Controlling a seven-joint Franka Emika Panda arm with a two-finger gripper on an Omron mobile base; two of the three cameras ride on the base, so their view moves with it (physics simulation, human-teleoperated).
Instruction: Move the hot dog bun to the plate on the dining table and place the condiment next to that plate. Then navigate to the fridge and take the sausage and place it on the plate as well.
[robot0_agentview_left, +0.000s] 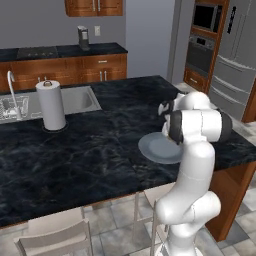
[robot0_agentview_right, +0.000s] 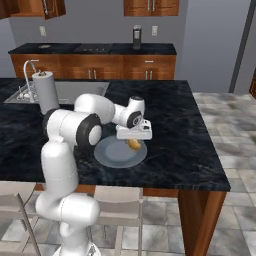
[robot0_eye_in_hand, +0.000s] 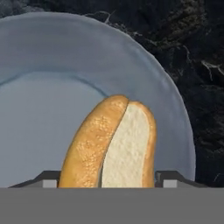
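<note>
Golden-tan outside and pale cream along its split, the oblong hot dog bun (robot0_eye_in_hand: 111, 144) sits between your gripper (robot0_agentview_right: 134, 143) tips, just over the round grey-blue plate (robot0_agentview_right: 112, 155) on the black marbled table (robot0_agentview_right: 175, 130). You cannot tell whether the fingers clamp it. Your white arm reaches forward, hand pointing down.

I count one hot dog bun (robot0_eye_in_hand: 111, 144) over one plate (robot0_agentview_right: 111, 154) on the dining table (robot0_agentview_left: 75, 155). Also on that table I see one paper-towel roll (robot0_agentview_left: 51, 105) and one sink (robot0_agentview_left: 75, 100). Two chairs (robot0_agentview_left: 57, 237) stand beside the table.
</note>
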